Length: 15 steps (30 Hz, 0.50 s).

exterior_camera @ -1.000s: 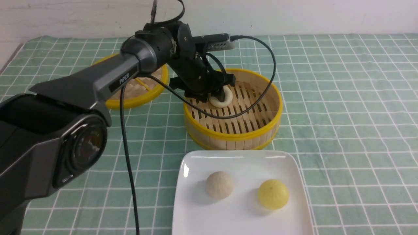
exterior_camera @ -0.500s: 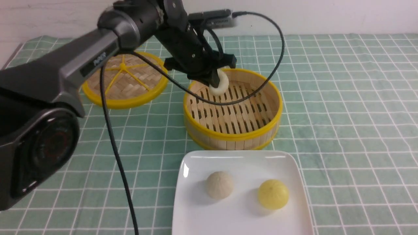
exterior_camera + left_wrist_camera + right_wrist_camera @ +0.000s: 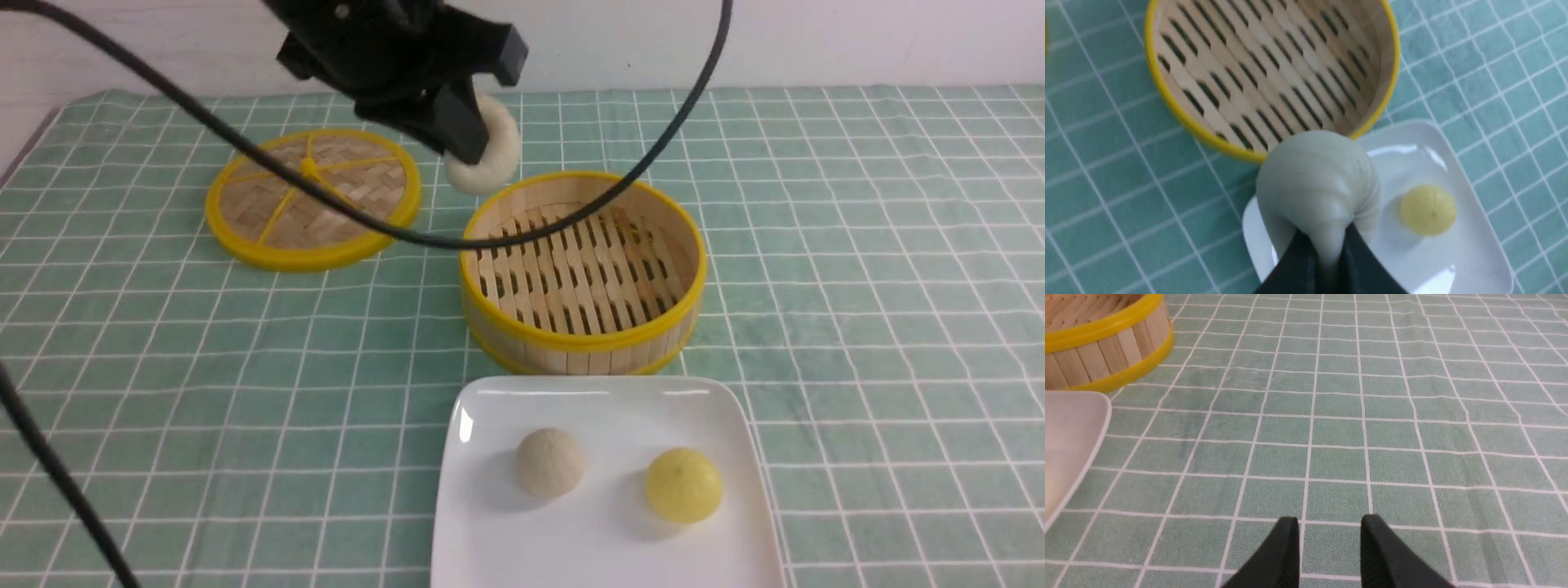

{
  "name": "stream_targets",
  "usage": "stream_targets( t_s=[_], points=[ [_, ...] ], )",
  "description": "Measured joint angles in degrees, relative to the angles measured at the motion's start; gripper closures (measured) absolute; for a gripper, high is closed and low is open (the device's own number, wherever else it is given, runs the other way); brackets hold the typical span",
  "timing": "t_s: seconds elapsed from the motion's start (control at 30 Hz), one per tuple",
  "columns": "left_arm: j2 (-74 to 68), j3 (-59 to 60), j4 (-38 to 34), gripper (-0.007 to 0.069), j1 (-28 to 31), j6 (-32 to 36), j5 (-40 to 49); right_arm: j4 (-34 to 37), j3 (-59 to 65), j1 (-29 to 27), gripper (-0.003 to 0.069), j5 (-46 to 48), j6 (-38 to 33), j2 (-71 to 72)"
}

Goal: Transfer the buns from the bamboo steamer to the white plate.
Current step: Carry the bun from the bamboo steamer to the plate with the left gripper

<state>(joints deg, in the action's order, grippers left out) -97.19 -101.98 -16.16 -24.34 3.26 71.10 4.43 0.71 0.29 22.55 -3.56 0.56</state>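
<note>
A bun (image 3: 488, 157) hangs tipped on edge, pinched by the left fingers (image 3: 457, 122).

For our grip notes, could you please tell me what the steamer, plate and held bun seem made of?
Steamer: matte pale slats, apparently bamboo; glossy yellow rims, perhaps plastic. Plate: glossy white with highlights, ceramic or melamine. Bun: matte, soft-looking; it bulges where pinched, maybe foam or silicone.
</note>
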Motion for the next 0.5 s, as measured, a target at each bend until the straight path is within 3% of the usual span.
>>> stream_targets(
  t_s=[0.17, 0.3, 0.5],
  points=[
    [5.65, 18.29, -3.66, 0.0592, 0.00, -1.08, -0.06, 0.00, 0.00, 0.00, 0.0419, 0.00, 0.00, 0.00],
    [6.37, 33.06, -11.74, 0.0589, 0.00, -1.16, -1.14, 0.00, 0.00, 0.00, 0.0419, 0.00, 0.00, 0.00],
    [6.37, 45.51, -19.57, 0.0582, -2.69, 2.94, -13.84, 0.00, 0.00, 0.00, 0.0419, 0.00, 0.00, 0.00]
  ],
)
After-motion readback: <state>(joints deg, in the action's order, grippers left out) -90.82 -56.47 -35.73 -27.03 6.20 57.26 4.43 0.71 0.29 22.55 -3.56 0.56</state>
